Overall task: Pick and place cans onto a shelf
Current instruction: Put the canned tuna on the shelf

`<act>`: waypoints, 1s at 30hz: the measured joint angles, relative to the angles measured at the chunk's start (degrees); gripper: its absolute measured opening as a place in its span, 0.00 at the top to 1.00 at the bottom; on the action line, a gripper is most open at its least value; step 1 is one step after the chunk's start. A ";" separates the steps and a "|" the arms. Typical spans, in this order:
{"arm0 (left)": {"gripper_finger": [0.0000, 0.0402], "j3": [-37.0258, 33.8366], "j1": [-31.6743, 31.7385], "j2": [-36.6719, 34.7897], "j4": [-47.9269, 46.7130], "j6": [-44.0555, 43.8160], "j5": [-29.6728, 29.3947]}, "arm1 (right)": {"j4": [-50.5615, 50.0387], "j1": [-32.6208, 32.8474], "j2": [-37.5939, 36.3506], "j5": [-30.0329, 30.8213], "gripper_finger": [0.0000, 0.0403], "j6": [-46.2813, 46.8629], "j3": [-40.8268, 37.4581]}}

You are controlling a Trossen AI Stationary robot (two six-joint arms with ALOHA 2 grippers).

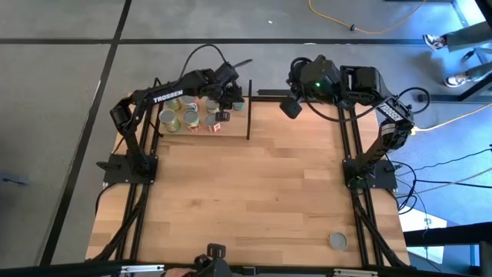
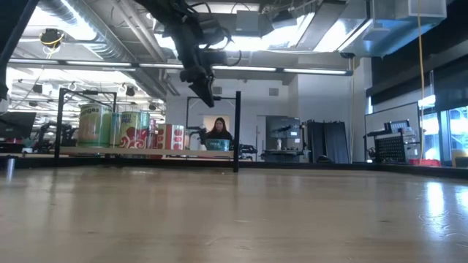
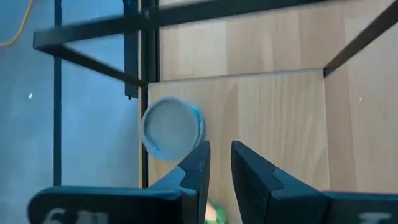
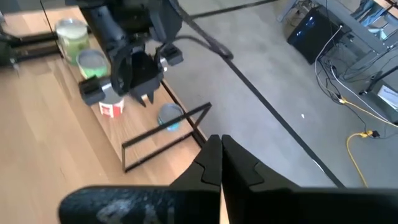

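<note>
Several cans stand on the shelf at the table's far left corner, and you can count a cluster of them toward the shelf's left end in the high view. From the low view they show green, yellow and red labels, standing upright in a tight group between the black upright rods. One more can with a blue-tinted rim sits apart from the group, near the shelf's far edge toward its right end; in the left wrist view it lies just beside the black frame rod.

Your left gripper hangs above the shelf, just beside that blue-rimmed can and not touching it. Its fingers stand slightly apart with a narrow gap between them, and they hold nothing. In the low view you see it raised well above the plank, over the right part of the shelf.

Your right gripper waits off the table's far edge, beyond its far right part, over the grey floor. Its fingers are pressed together with nothing between them.

One lone can rests on the table near the near right corner, well apart from the shelf and both grippers.

Beyond the table, the low view shows a person seated in the room behind.
</note>
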 joint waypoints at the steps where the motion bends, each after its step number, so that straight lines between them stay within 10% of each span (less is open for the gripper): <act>1: 0.85 0.00 0.13 0.02 0.70 -0.31 0.04 | -0.71 -0.02 0.00 0.00 1.00 -0.02 0.02; 30: 0.85 -0.08 1.92 11.63 11.53 -4.19 -8.44 | -2.79 0.00 -0.02 -2.08 1.00 1.97 0.00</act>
